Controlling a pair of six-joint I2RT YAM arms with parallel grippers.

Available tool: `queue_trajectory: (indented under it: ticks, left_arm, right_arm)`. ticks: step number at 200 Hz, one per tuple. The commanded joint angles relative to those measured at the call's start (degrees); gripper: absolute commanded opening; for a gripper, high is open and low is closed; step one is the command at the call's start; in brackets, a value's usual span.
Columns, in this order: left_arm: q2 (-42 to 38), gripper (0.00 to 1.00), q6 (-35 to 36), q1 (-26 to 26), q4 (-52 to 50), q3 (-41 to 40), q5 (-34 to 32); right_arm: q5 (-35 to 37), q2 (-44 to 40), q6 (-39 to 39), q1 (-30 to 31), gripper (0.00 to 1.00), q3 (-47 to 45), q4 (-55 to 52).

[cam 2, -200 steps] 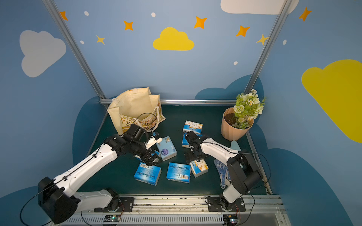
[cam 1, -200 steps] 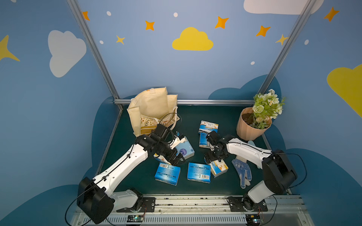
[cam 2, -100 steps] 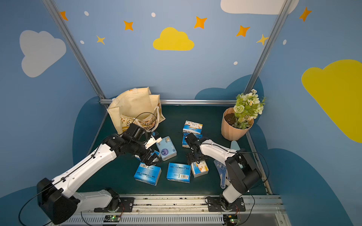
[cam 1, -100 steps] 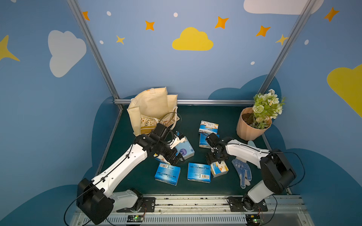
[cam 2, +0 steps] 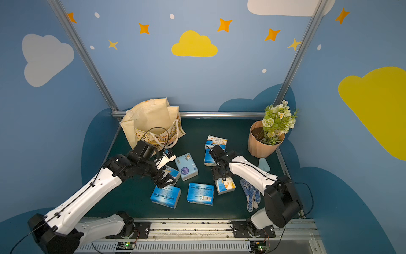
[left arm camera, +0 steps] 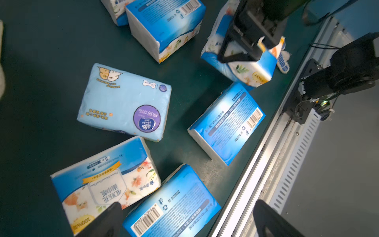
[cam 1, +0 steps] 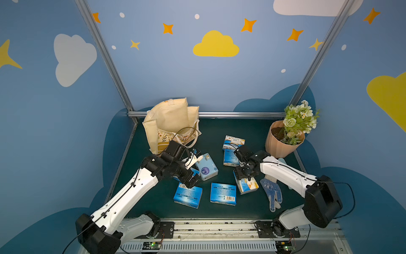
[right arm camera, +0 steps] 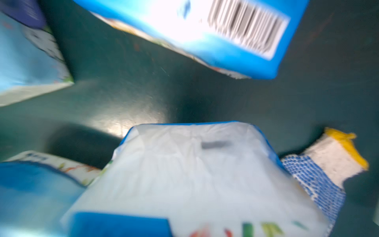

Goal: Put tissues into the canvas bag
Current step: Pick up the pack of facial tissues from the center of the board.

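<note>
The cream canvas bag (cam 1: 171,123) stands open at the back left. Several tissue packs lie on the green mat. My left gripper (cam 1: 192,179) hangs open well above a blue barcode pack (cam 1: 187,194), its fingers (left arm camera: 106,221) wide apart. Beside it lie a floral pack (left arm camera: 102,184), the pale blue pack with a purple circle (cam 1: 206,167) and another barcode pack (cam 1: 223,194). My right gripper (cam 1: 245,174) holds a floral pack (cam 1: 248,187), jaws shut on its sides. That pack (right arm camera: 194,174) fills the lower middle of the right wrist view and hides the fingers.
Two more packs (cam 1: 232,149) lie side by side behind my right wrist. A blue-dotted white glove (cam 1: 271,193) lies right beside the gripped pack. A peach flower pot (cam 1: 283,145) stands at the back right. The metal rail (cam 1: 208,226) runs along the front edge.
My right gripper has risen a little and its jaws have narrowed onto the floral pack. The left arm has barely moved and stays open.
</note>
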Motion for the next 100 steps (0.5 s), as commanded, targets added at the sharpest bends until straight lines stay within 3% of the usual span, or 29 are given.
queue_trajectory:
  ticks: [1,47,100]
  left_arm:
    - [-3.2,1.0,-0.3,2.5,-1.5,-1.7,-5.0]
    - [-6.3,1.0,-3.7,9.0,-1.1,2.1,-2.1]
    - [-7.2,1.0,-6.8,16.3,0.2,2.1,2.3]
  right_arm:
    - [-0.5,-2.9,-0.8,-0.2,0.66,8.6,-6.5]
    - [-5.4,-1.3,-5.0,-0.2,0.66,26.6,-10.2]
    - [-11.8,9.8,-9.6,0.8,0.67,50.0,-8.0]
